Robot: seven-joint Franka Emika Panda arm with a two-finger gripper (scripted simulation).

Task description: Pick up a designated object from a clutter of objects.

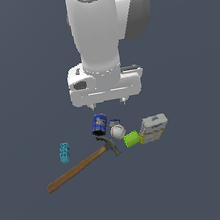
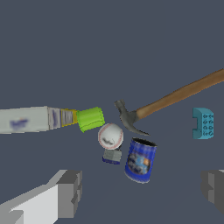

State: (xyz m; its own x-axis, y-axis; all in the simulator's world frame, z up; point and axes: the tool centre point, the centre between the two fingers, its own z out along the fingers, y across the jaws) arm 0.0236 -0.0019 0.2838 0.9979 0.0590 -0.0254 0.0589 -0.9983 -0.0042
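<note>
— Down on the dark floor, where is the brick?

— The teal brick (image 1: 64, 153) lies alone, well apart from the pile, beyond the hammer (image 1: 80, 165) toward the exterior view's left. It is a small blocky piece with round studs on one face, seen plainly in the wrist view.

— And the gripper?

— The gripper (image 1: 108, 103) hangs above the pile with its fingers (image 2: 70, 192) spread wide and nothing between them.

— Any containers?

— A blue can (image 1: 99, 124) with a printed label, tilted; I cannot tell whether anything is in it. A white-and-yellow box (image 1: 153, 128) sits closed at the exterior view's right.

— The rest?

— A smooth lime-green cylinder (image 1: 131, 139) touches the box. A white baseball (image 1: 117, 131) with stitching sits between the cylinder and the can, and a small grey block (image 2: 112, 156) lies just beside the ball. The hammer has a long wooden handle and a dark metal head near the ball.
</note>
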